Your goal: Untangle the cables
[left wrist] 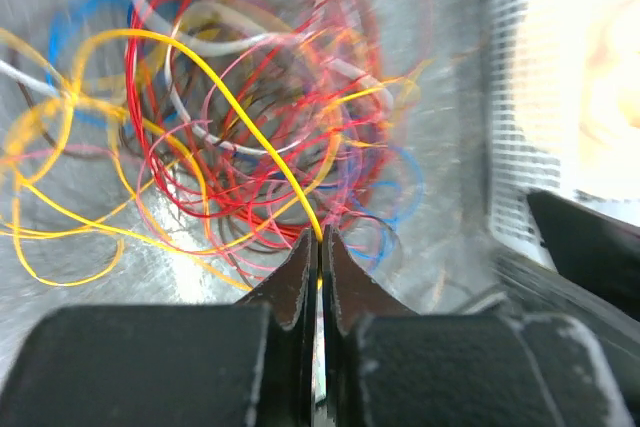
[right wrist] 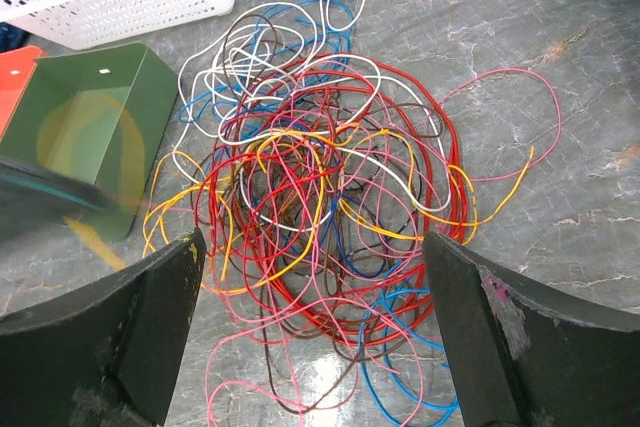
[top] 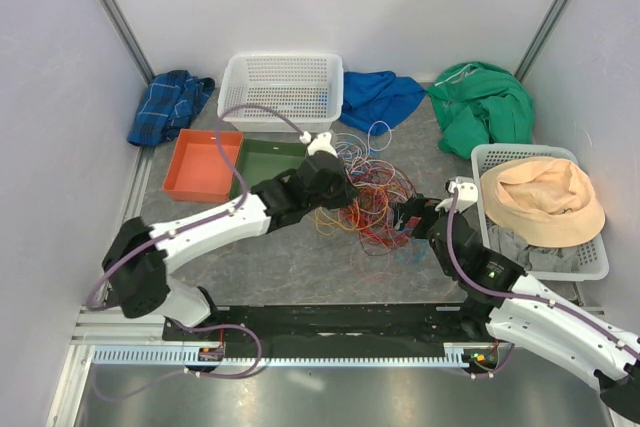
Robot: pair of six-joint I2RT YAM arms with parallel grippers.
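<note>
The cables [top: 368,195] lie in one loose tangle of red, yellow, pink, white, blue and brown wires on the grey table, between my two grippers. At the tangle's left edge my left gripper [top: 344,197] is shut. In the left wrist view its jaws [left wrist: 321,239] pinch a yellow cable [left wrist: 250,122] that arcs up into the pile [left wrist: 260,137]. My right gripper [top: 408,215] hovers at the tangle's right side. Its fingers stand wide open [right wrist: 312,247] above the near rim of the heap [right wrist: 320,177], touching nothing.
A white basket [top: 282,107] stands at the back. A green tray [top: 270,160] and an orange tray [top: 200,167] are to the left. Plaid [top: 168,105], blue [top: 380,97] and green [top: 485,107] cloths lie behind. On the right, a basket [top: 520,152] holds a tan hat [top: 542,199].
</note>
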